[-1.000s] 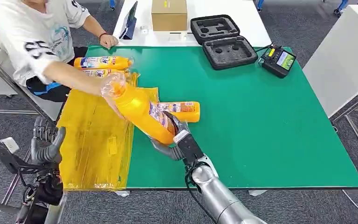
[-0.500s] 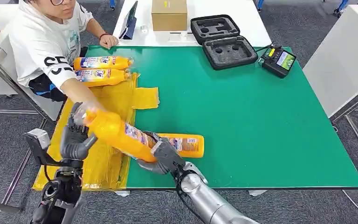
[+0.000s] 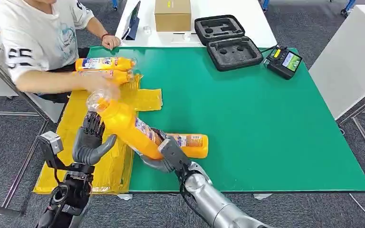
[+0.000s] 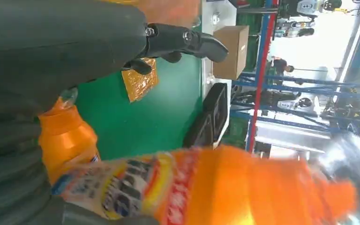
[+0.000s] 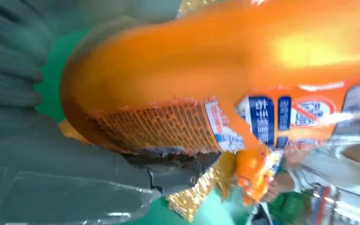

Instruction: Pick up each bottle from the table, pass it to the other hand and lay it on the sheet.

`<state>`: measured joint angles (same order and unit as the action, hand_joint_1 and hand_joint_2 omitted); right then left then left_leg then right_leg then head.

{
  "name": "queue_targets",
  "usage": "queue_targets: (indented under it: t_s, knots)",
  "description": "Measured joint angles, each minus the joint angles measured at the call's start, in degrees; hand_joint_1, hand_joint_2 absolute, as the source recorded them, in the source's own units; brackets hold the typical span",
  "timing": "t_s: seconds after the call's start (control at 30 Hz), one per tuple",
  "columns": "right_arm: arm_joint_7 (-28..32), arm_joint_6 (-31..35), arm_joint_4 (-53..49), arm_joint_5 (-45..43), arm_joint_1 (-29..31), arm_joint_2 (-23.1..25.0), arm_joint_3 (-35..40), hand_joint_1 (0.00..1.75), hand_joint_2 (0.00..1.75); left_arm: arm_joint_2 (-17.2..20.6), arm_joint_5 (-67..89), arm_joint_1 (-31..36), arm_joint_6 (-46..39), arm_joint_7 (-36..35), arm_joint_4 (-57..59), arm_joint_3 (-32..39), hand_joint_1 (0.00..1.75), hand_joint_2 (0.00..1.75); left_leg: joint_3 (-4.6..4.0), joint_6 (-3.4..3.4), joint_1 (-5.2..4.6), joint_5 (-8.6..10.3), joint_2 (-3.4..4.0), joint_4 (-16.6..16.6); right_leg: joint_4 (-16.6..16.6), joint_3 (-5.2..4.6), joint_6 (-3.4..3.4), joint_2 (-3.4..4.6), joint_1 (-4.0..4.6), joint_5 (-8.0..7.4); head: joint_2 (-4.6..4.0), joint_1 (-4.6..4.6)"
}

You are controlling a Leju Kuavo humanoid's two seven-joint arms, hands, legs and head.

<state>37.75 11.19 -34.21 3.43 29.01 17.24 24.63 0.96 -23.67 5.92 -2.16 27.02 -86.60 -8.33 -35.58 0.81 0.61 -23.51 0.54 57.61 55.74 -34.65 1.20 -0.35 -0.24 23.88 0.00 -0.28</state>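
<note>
Gripping orange bottle (image 3: 126, 127), right robot hand (image 3: 164, 154) beside sheet (image 3: 83, 156).

This looked like a robotics lab or test workshop: a green mat (image 3: 247, 118) covered a work table, with a foam-lined equipment case (image 3: 228, 42) and a handheld controller (image 3: 284, 61) on it, a cardboard box (image 3: 172, 14) on a white desk, grey carpet, and blue metal racking (image 4: 281, 93) beyond.
</note>
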Motion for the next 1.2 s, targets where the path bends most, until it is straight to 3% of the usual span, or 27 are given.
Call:
queue_targets:
  t_s: [0.33, 0.9, 1.2]
  knots:
    - [0.74, 0.07, -5.2, -1.33, -0.28, -0.81, -1.09, 1.75, 1.75, 0.04, -0.2, 0.09, -0.24, -0.17, 1.05, 0.63, 0.0, 1.75, 0.0, 0.0, 0.0, 0.0, 0.0, 0.0, 0.0, 0.0, 0.0, 0.0, 0.0, 0.0, 0.0, 0.0]
    - [-9.29, -1.29, -2.38, 5.01, 1.29, 1.05, 2.64, 1.75, 1.75, 0.42, 3.72, -0.99, 0.83, 0.26, -0.72, -1.7, 0.0, 1.75, -0.01, 0.0, 0.0, 0.0, -0.01, 0.0, 0.0, 0.01, 0.0, -0.02, 0.0, 0.0, 0.0, 0.02]
    - [-10.74, 1.38, -0.63, 9.84, 1.76, 1.53, 4.9, 1.75, 1.75, 0.39, 4.0, -0.93, 1.77, -1.23, -2.05, -4.33, 0.0, 1.75, 0.0, 0.0, 0.0, 0.0, 0.02, 0.0, 0.0, 0.0, 0.0, 0.0, 0.0, 0.0, 0.0, 0.0]
